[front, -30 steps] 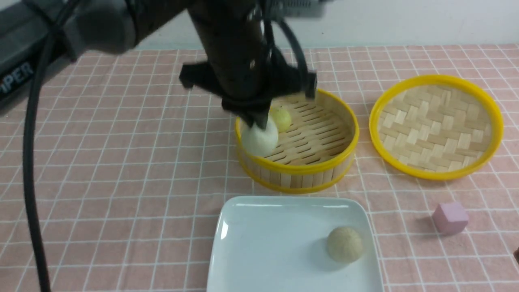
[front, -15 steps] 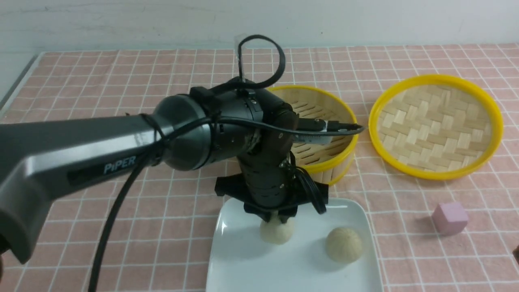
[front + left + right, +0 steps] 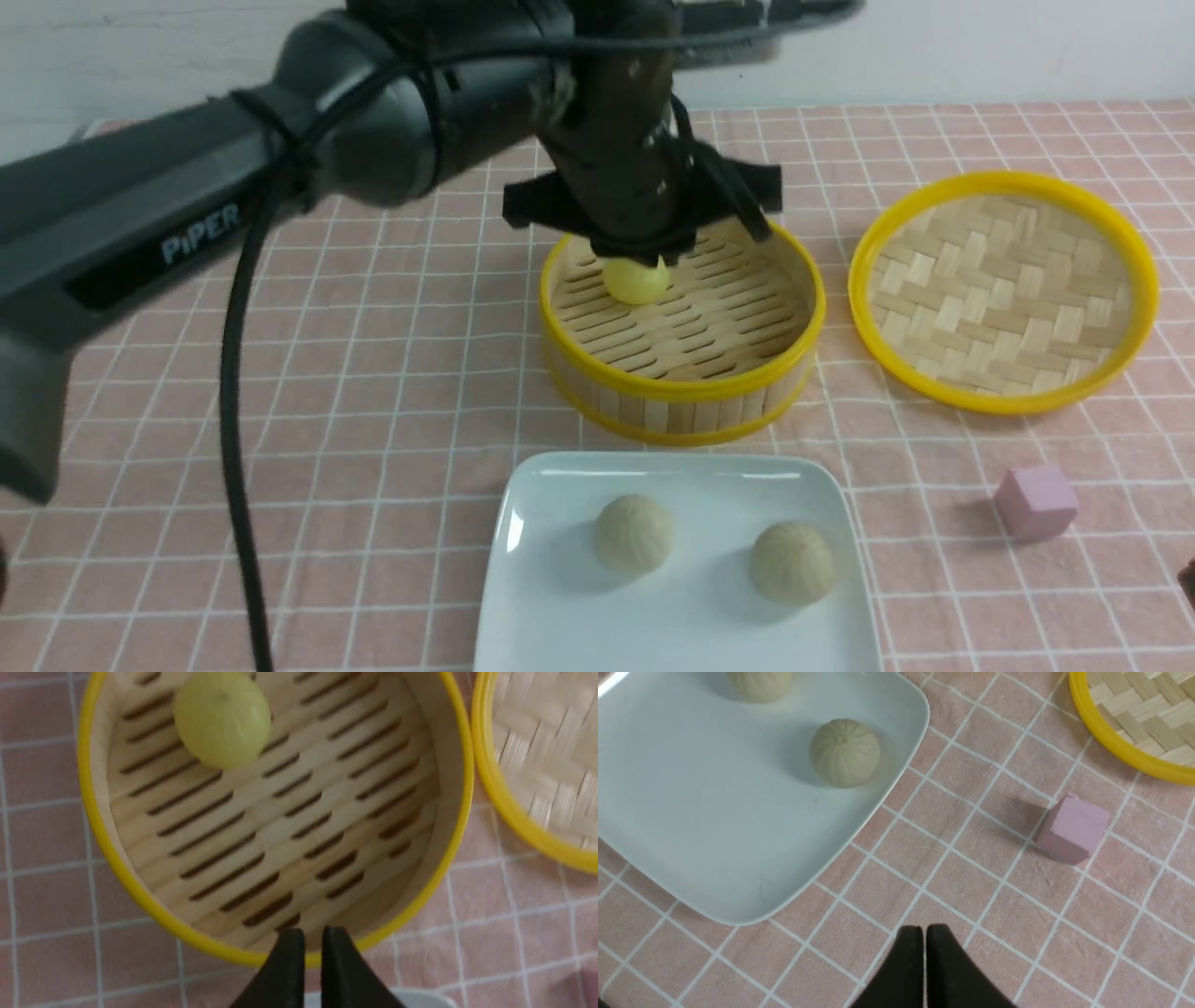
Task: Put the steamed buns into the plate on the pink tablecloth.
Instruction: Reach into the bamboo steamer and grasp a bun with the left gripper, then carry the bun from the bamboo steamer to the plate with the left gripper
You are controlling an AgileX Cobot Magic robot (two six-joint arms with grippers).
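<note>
Two pale beige steamed buns [image 3: 635,533] [image 3: 793,562] lie side by side on the white plate [image 3: 551,607], which sits on the pink tablecloth [image 3: 373,420]. The yellow steamed bun [image 3: 637,280] lies alone in the bamboo steamer [image 3: 681,387]. My left gripper [image 3: 313,940] hangs above the steamer, shut and empty, clear of the yellow bun [image 3: 222,718]. My right gripper [image 3: 923,933] is shut with nothing in it, above bare cloth beside the plate's [image 3: 714,849] corner, near one beige bun [image 3: 844,751].
The woven steamer lid [image 3: 1004,289] lies upside down to the right of the steamer. A small pink cube [image 3: 1036,502] rests on the cloth right of the plate. The left arm [image 3: 187,215] reaches across the table's left side.
The left gripper carried a beige bun from the steamer to the plate and let it go there. It then rose, went back over the steamer, and its fingers came together. The right gripper stayed put.
</note>
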